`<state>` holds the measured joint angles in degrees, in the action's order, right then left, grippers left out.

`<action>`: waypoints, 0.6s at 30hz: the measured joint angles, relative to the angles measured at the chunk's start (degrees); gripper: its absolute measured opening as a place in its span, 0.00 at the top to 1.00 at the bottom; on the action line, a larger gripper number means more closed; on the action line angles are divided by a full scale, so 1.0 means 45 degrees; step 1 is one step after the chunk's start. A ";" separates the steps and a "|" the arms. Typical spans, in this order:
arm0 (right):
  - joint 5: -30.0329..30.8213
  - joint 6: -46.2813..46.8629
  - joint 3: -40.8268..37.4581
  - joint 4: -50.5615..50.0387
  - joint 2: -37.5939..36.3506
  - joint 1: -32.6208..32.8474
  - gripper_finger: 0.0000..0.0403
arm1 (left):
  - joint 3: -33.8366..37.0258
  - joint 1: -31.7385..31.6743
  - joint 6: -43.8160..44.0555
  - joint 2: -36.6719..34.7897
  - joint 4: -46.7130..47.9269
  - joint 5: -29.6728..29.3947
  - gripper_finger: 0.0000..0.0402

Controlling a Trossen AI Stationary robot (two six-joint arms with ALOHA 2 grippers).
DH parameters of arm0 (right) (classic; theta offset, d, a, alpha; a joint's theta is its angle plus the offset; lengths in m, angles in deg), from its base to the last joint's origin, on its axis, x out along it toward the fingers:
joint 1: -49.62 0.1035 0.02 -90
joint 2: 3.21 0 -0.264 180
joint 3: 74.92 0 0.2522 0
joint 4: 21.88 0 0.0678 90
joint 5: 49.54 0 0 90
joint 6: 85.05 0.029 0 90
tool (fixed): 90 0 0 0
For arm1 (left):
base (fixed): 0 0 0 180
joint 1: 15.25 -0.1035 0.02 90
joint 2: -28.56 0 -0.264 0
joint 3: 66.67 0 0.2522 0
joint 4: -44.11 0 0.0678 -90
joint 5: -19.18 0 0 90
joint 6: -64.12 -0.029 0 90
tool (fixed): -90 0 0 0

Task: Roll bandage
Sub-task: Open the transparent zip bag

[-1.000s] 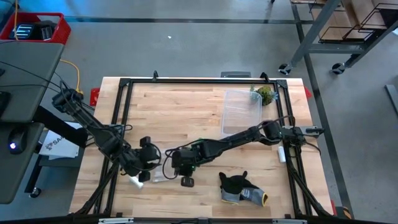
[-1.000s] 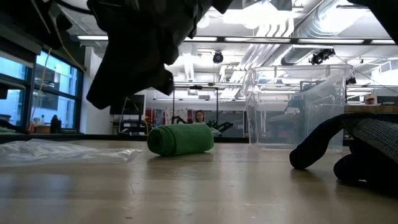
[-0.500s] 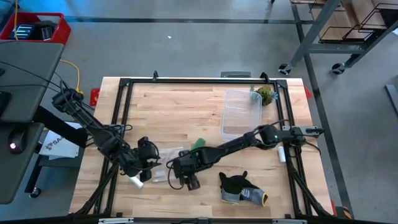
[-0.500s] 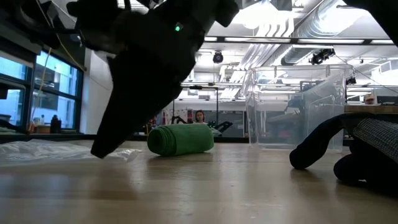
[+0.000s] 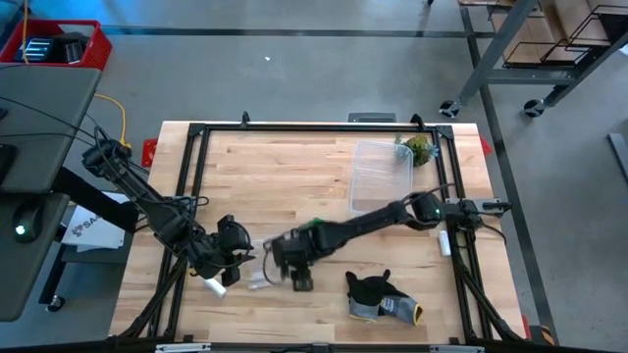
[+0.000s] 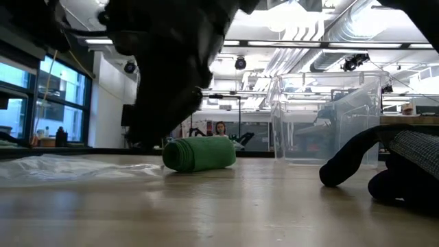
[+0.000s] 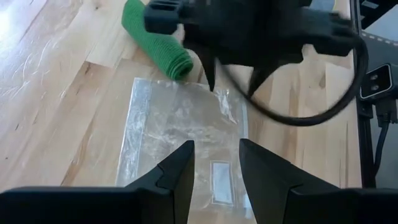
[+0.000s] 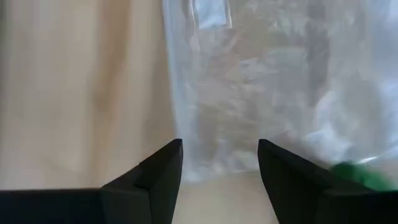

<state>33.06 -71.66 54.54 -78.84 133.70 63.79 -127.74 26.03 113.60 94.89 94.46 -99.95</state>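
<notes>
The bandage (image 6: 199, 154) is a compact green roll lying on its side on the wooden table, also seen in the left wrist view (image 7: 155, 38). Beside it a clear plastic bag (image 7: 180, 137) lies flat. My right gripper (image 7: 231, 84) points down, open, over the bag's edge next to the bandage (image 8: 357, 175); in the high view its arm partly covers the roll (image 5: 312, 226). My left gripper (image 7: 216, 171) is open, slanting down over the bag's opposite end with nothing between its fingers. My right gripper's fingertips (image 7: 210, 81) stand at the clear bag's edge (image 7: 217, 96) nearest the bandage, coming from above. Whether they touch the bag I cannot tell.
A clear plastic box (image 5: 381, 176) stands at the back right, with a green clump (image 5: 417, 149) to the right of it. A dark grey glove (image 5: 378, 297) lies near the front edge. A small white cylinder (image 5: 216, 285) lies front left. A black frame (image 5: 294, 127) rims the table.
My right gripper swung toward the table's near edge and dipped down to the clear bag, then drew back a little toward the bandage and rose slightly. The green roll has stayed where it lay.
</notes>
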 joint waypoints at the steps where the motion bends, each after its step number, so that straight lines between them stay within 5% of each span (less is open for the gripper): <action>1: -0.0792 0.0943 0.0032 0.0095 -0.0001 -0.0145 0.50 | 0.0000 0.0000 0.0001 0.0000 -0.0021 -0.0030 0.69; 6: -0.2206 0.6091 -0.0060 -0.0107 0.0033 -0.0290 0.51 | 0.0000 0.0000 0.0663 0.0106 -0.0014 0.0196 0.69; 18: -0.1256 1.0930 -0.0977 0.0480 0.0042 -0.0339 0.51 | 0.2475 0.0029 0.2483 0.0598 -0.2139 0.1722 0.69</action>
<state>27.41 -22.47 50.15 -76.68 133.89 62.27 -116.60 26.16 124.77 97.58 84.83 -92.20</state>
